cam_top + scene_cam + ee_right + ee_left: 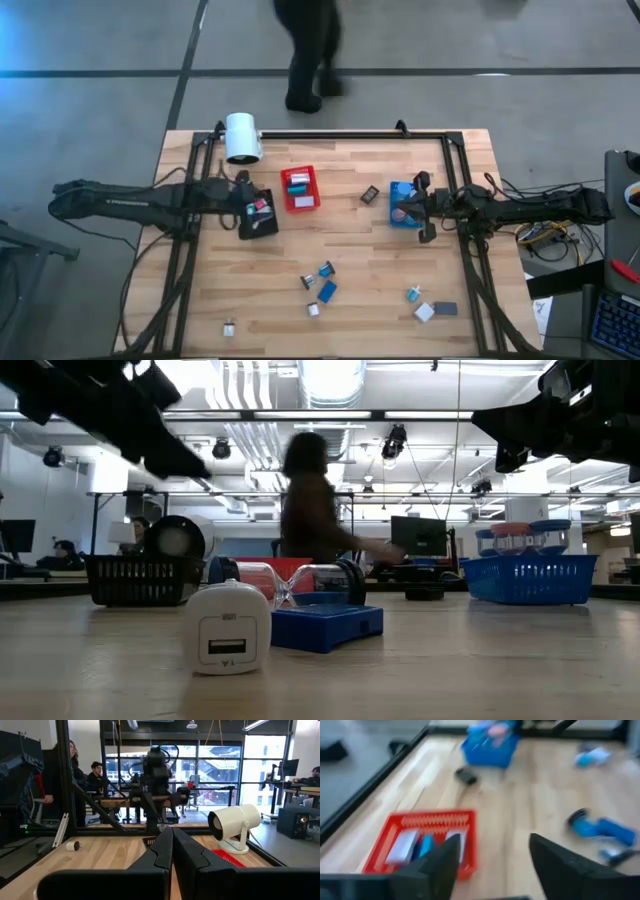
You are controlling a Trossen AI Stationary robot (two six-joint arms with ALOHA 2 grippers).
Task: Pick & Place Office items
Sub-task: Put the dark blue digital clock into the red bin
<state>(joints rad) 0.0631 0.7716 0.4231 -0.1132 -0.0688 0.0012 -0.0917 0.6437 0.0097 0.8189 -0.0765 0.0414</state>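
Small office items lie scattered on the near half of the table: blue and white pieces (325, 282), a white block (424, 312), a dark piece (446, 308), a tiny white one (229, 327) and a black piece (371, 195). The low view shows a white plug block (228, 627) and a flat blue piece (325, 625) resting on the wood. My left gripper (262, 208) hovers open over the black bin (258, 222); its wrist view shows the open fingers (492, 865) empty. My right gripper (408, 207) is shut and empty (172, 845) above the blue bin (404, 203).
The red bin (300, 188) holding a few pieces stands between the two grippers. A big white cylinder (241, 137) sits at the far left of the table. A black frame runs along the table's sides. A person (310, 50) walks beyond the far edge.
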